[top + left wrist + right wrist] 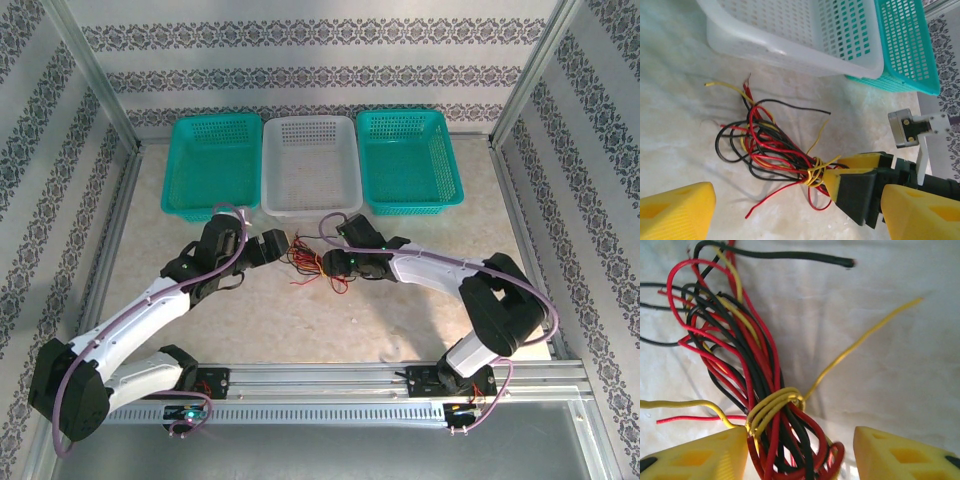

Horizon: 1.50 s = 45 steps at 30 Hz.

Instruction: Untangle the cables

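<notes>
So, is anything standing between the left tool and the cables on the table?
Nothing visible. Only bare table lies between the open left tool and the cables. The right tool straddles the bundle's wrapped end, off to one side of that path.

The cables (310, 270) lie on the table (300, 330) between left tool (285, 243) and right tool (328, 262), before the middle basket (311, 209).

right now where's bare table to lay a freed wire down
Widest bare table: between the cables and the front rail. Also open: between the right teal basket and the right arm. Crowded: before the white basket, where the left hand and right hand flank the cables.
</notes>
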### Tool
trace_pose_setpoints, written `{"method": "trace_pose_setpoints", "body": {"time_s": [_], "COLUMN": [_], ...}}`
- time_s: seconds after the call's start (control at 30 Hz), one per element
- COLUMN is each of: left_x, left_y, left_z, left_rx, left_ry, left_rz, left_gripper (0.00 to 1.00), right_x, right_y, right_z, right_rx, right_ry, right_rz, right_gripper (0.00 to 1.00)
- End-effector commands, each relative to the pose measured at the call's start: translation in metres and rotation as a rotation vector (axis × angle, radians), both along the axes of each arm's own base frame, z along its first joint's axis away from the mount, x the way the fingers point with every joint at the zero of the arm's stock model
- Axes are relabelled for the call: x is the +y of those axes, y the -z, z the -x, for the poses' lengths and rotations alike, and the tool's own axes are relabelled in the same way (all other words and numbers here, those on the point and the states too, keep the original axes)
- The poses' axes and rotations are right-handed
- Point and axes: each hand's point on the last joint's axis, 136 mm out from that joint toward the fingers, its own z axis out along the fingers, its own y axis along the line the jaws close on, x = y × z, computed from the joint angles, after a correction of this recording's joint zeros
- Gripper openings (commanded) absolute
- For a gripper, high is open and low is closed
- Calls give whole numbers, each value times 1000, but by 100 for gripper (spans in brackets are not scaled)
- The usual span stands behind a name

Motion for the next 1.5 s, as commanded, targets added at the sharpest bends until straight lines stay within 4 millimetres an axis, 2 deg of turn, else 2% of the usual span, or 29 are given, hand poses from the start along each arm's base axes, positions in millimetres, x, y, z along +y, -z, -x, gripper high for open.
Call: {"method": "trace_pose_setpoints", "body": {"time_s": [0.0, 0.13, 0.23, 0.4, 0.63, 0.77, 0.9, 1.0, 1.13, 1.33, 1.4, 1.47], "left_x": [4, 4, 6, -10, -31, -34, -39, -44, -46, -53, -55, -57], "left_y": [17, 21, 22, 14, -7, -20, -22, -25, -39, -58, -66, -74], "left_z": [5, 3, 1, -1, 0, -1, -3, -5, -9, -13, -15, -18], "left_rx": [92, 124, 139, 153, 149, 115, 124, 123, 77, 36, 6, -31], "left_ry": [-41, -74, -111, -58, 17, 23, 28, 39, 55, 100, 121, 139], "left_rz": [50, 79, 106, 176, 294, 352, 392, 427, 470, 506, 529, 560], "left_gripper": [86, 86, 91, 93, 99, 99, 100, 87, 48, 7, 1, 0], "right_x": [16, 15, 14, 22, 42, 56, 71, 81, 84, 85, 79, 67], "right_y": [-5, -4, -15, -61, -133, -160, -181, -186, -186, -196, -202, -212], "right_z": [-5, -1, 4, 15, 30, 34, 39, 43, 42, 44, 43, 40], "right_rx": [-23, -33, -67, -184, -359, -414, -443, -453, -451, -463, -476, -502], "right_ry": [-66, -60, -62, -108, -184, -207, -236, -259, -248, -241, -215, -169], "right_rz": [-49, -68, -108, -162, -202, -231, -270, -275, -284, -314, -308, -292], "right_gripper": [46, 27, 13, 0, 0, 0, 0, 0, 0, 0, 4, 17]}}
